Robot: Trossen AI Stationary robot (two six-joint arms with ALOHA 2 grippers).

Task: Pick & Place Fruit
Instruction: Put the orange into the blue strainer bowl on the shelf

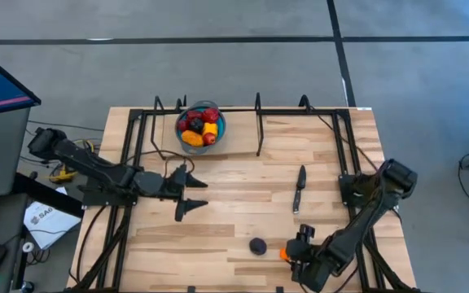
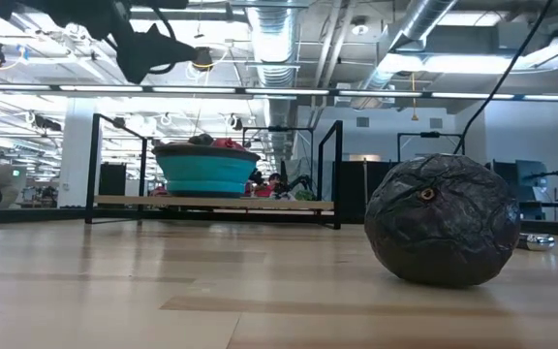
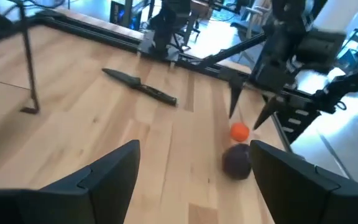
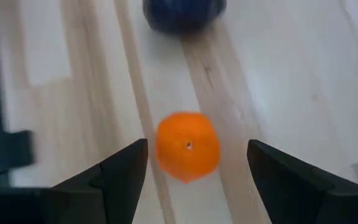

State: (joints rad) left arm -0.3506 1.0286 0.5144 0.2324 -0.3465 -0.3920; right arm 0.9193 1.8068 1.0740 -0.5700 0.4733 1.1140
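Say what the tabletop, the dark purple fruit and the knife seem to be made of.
Pale wooden tabletop: wood planks, with visible grain and seams, slight sheen. Dark purple round fruit: wrinkled, faintly glossy skin; real or imitation is unclear. Slim black knife: dark all over, blade and handle material cannot be told.

- The table point(image 1: 234, 203) is pale wood in lengthwise planks, with a black metal frame point(image 1: 258, 122) standing at its far part.
- The bowl point(image 1: 181, 132) at the far left is blue with a grey rim, holding red, yellow, orange and dark fruit point(image 1: 199, 126).
- The near fruit point(image 4: 187, 146) is bright orange.
- The fruit just left of it point(image 1: 257, 245) is dark purple, wrinkled and glossy.
- The knife point(image 1: 299, 188) is black.
- Both arms are dark.
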